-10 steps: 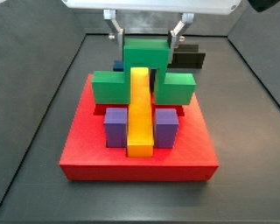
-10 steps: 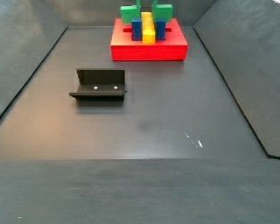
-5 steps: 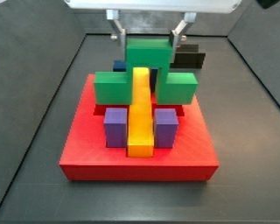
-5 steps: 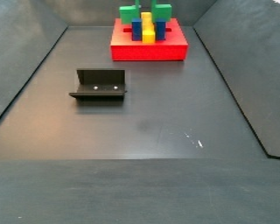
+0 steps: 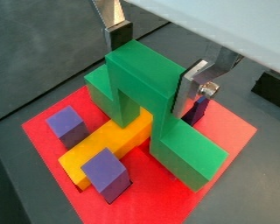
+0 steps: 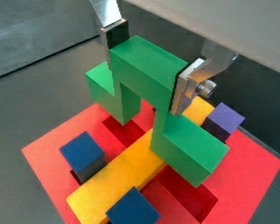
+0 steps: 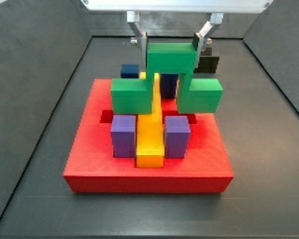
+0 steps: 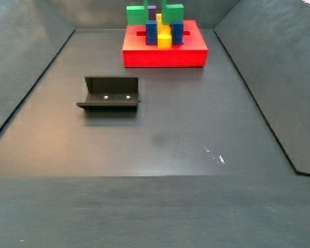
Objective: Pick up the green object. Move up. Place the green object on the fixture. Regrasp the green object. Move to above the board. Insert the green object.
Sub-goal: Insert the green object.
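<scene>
The green object (image 7: 172, 59) hangs upright over the far half of the red board (image 7: 146, 174), its two lower wings straddling the yellow bar (image 7: 149, 131). My gripper (image 7: 171, 33) is shut on its raised middle, and in both wrist views a silver finger (image 5: 116, 35) (image 6: 189, 83) presses each side of the green object (image 5: 143, 77) (image 6: 145, 74). Whether its lower ends touch the board (image 6: 49, 166) I cannot tell. The dark fixture (image 8: 109, 94) stands alone on the floor, well away from the board (image 8: 165, 58).
Two purple blocks (image 7: 122, 133) (image 7: 177, 135) flank the yellow bar near the board's front. A blue block (image 7: 130, 70) sits at its far side. Grey walls slope up around the dark floor (image 8: 158, 145).
The gripper and the green object have shifted sideways along the board's far side, to the right in a side view. The fixture and the other blocks have not moved.
</scene>
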